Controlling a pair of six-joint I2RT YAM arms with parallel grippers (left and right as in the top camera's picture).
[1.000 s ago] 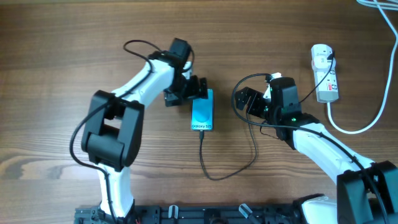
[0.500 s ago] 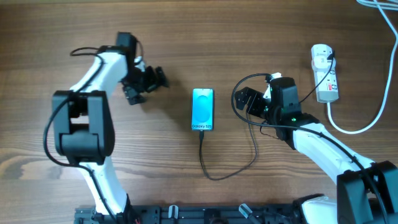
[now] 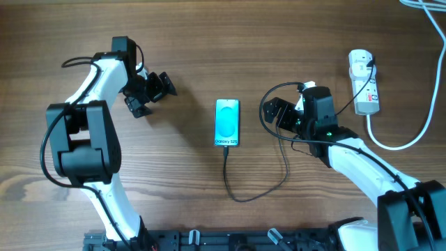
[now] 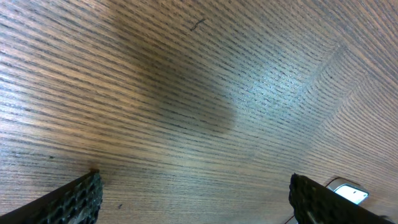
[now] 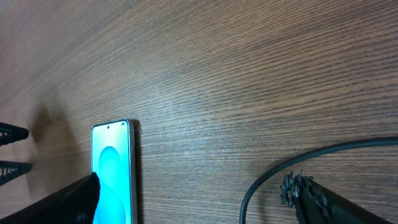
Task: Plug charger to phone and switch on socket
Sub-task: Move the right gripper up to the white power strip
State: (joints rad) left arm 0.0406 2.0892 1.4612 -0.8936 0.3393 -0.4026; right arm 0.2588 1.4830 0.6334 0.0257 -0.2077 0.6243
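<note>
Plainly, we hold nothing — left gripper (image 3: 153,96) wide at nine o'clock of the phone (image 3: 227,123), right gripper (image 3: 276,114) wide at three. The charger (image 3: 240,196) meets the phone at six.

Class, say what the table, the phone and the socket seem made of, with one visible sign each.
The table looks like wood or wood-look laminate, matt: grain lines. The phone front seems glass: glossy, lit teal. The socket seems white plastic: smooth moulded body.

Phone (image 3: 227,123) centre; left claw (image 3: 156,97) well left, right claw (image 3: 272,115) near right; socket (image 3: 364,82) far right; charger (image 3: 226,167) at phone's near end.
</note>
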